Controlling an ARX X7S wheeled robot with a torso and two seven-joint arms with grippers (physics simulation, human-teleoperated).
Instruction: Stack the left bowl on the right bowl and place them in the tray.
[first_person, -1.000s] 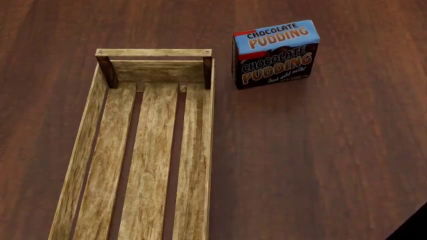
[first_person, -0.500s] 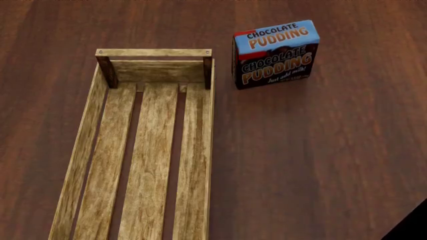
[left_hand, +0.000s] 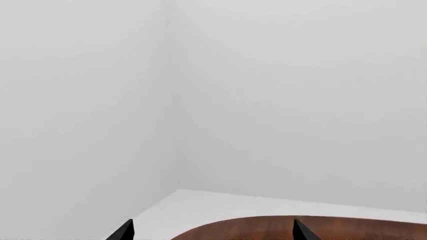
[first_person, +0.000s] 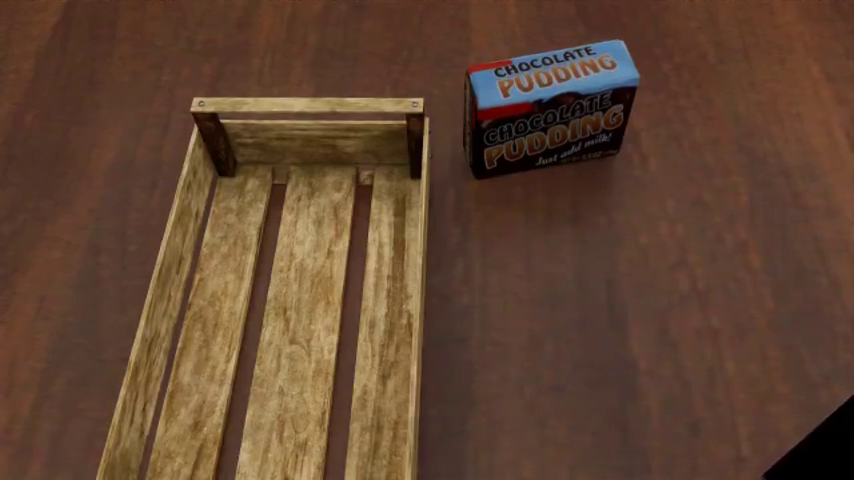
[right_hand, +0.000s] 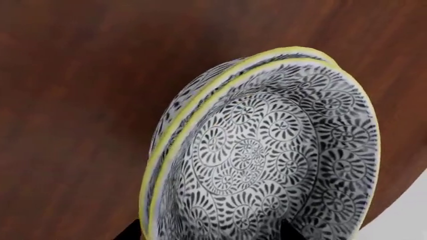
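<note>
Two bowls with a black-and-white spiral pattern and yellow rims sit nested, the inner bowl (right_hand: 267, 150) inside the outer bowl (right_hand: 175, 102), and fill the right wrist view over the dark wood table. My right gripper (right_hand: 208, 232) is open over them, with one finger outside the rims and the other inside the inner bowl. The tray (first_person: 171, 250), a long light-wood crate, lies with nothing in it at the left of the head view. Neither the bowls nor either gripper shows in the head view. My left gripper (left_hand: 212, 231) is open with nothing between its fingertips, facing white walls past the table's rounded edge (left_hand: 267, 230).
A blue-and-brown chocolate pudding box (first_person: 550, 108) stands upright just right of the tray's far end. Bare table (first_person: 641, 330) stretches right of the tray. A black corner (first_person: 821, 450) cuts the head view's lower right. White floor (right_hand: 407, 220) shows beyond the table edge by the bowls.
</note>
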